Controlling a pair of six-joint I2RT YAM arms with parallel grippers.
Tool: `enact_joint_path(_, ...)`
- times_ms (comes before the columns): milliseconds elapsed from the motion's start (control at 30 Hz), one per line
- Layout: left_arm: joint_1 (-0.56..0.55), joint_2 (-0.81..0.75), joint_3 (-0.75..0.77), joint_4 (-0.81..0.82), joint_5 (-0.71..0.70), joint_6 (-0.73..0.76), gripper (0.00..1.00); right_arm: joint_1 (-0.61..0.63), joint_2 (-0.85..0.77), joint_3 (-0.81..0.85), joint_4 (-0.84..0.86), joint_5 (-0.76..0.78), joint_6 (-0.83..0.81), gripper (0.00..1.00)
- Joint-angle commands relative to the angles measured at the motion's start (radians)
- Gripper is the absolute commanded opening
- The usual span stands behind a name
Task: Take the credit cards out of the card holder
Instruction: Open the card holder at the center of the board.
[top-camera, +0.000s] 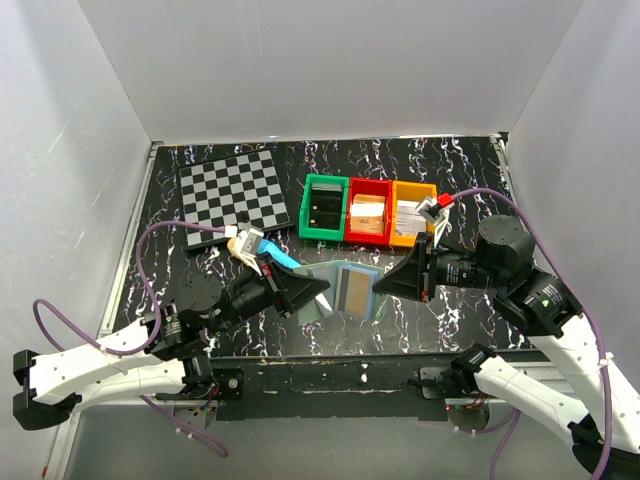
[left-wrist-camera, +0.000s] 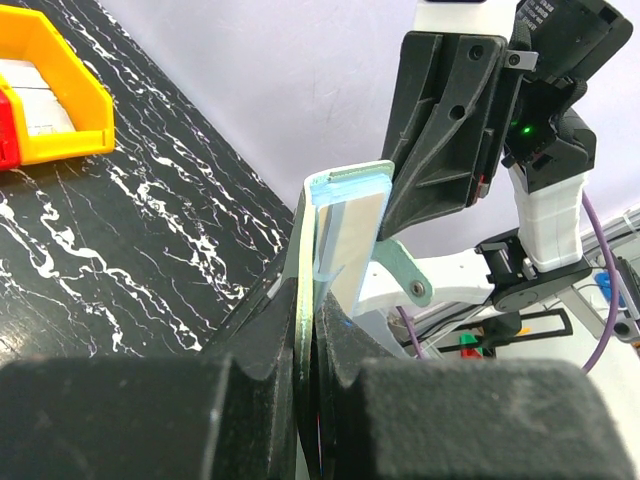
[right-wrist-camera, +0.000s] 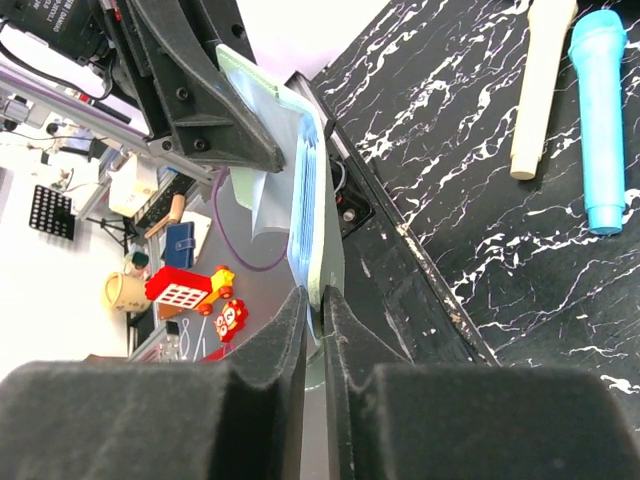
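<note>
White walls close in a black, white-veined bench (top-camera: 470, 170) on three sides. Near the middle of the top view, a little toward six o'clock, we see the card holder (top-camera: 322, 275) spread open between the two arms, its pale blue-grey inside turned up to the camera. One brownish credit card (top-camera: 352, 290) with a dark grey stripe across it sits against the inner panels. We cannot tell whether more cards lie under it.

At the holder's nine o'clock edge, the left pincer (top-camera: 320, 291) is clamped on the panel. From the left wrist, its dark fingers (left-wrist-camera: 262, 335) press on the grey-green cover with the holder (left-wrist-camera: 345, 230) standing edge-on between them. At the three o'clock edge, the right pincer (top-camera: 379, 286) is likewise closed on the holder. From the right wrist, its fingers (right-wrist-camera: 285, 325) squeeze the thin stacked edge (right-wrist-camera: 305, 200). The holder does not touch the bench.

At ten o'clock from the holder lies a checkered board (top-camera: 233, 192). Between the board and the left arm rest a blue toy microphone (top-camera: 272, 250) and a cream stick (top-camera: 243, 246), just beside each other. At twelve to one o'clock stand three bins in a row, touching: green (top-camera: 325, 207), red (top-camera: 368, 212) and orange (top-camera: 412, 214), each holding small items.
</note>
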Motion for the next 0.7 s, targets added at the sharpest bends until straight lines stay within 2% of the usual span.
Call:
enact_joint_path(0, 0.005, -0.009, -0.003, 0.054, 0.002, -0.008, 0.00, -0.004, -0.002, 0.002, 0.044, -0.025, 0.006, 0.11)
enact_joint_path(100, 0.004, -0.009, -0.014, 0.060, 0.000, -0.011, 0.00, -0.003, -0.003, 0.004, 0.044, -0.028, 0.009, 0.02)
enact_joint_path(500, 0.004, 0.014, -0.014, 0.083, 0.028, -0.011, 0.00, -0.003, 0.001, 0.007, 0.038, -0.025, 0.026, 0.01)
enact_joint_path(533, 0.004, 0.020, -0.017, 0.088, 0.032, -0.005, 0.06, -0.003, 0.003, 0.010, 0.029, -0.015, 0.027, 0.01)
enact_joint_path(600, 0.004, 0.025, -0.026, 0.097, 0.034, 0.007, 0.49, -0.003, 0.009, 0.031, -0.017, 0.013, 0.018, 0.01)
enact_joint_path(667, 0.005, 0.014, -0.053, 0.129, 0.019, -0.001, 0.74, -0.003, 0.020, 0.057, -0.063, 0.027, -0.002, 0.01)
